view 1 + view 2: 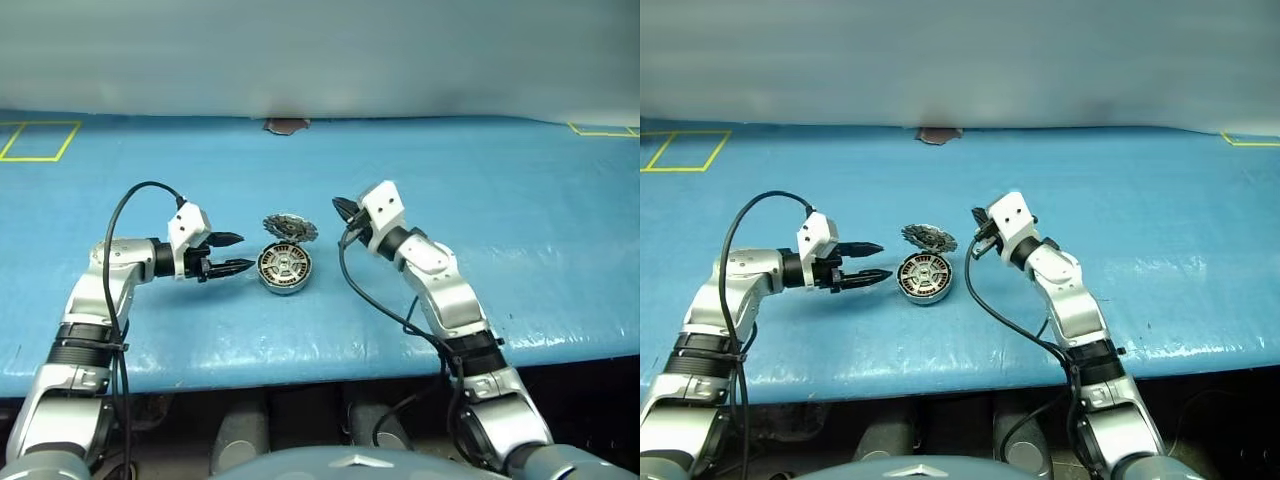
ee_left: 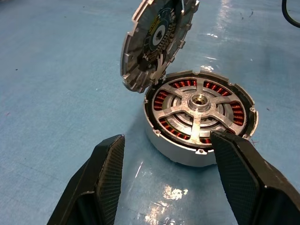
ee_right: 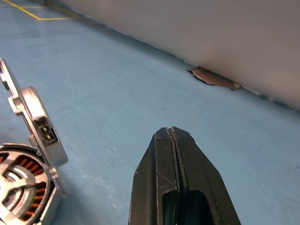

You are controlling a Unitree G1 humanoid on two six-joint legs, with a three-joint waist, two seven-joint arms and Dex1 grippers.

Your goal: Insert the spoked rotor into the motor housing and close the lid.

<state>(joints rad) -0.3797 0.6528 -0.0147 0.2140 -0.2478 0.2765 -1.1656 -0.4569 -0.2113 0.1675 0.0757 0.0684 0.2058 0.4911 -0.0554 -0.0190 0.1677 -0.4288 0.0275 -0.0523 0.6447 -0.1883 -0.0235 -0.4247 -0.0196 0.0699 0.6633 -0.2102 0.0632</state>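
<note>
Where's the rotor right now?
The rotor sits inside the housing on the blue table, between the two pincers, with the lid standing open behind it.

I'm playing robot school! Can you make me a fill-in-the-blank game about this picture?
1. The spoked rotor sits inside the motor ____.
2. The lid stands ____, not closed.
3. The right gripper has its fingers ____.
4. The table has a cover coloured ____.

Missing words: housing; open; shut; blue
</note>
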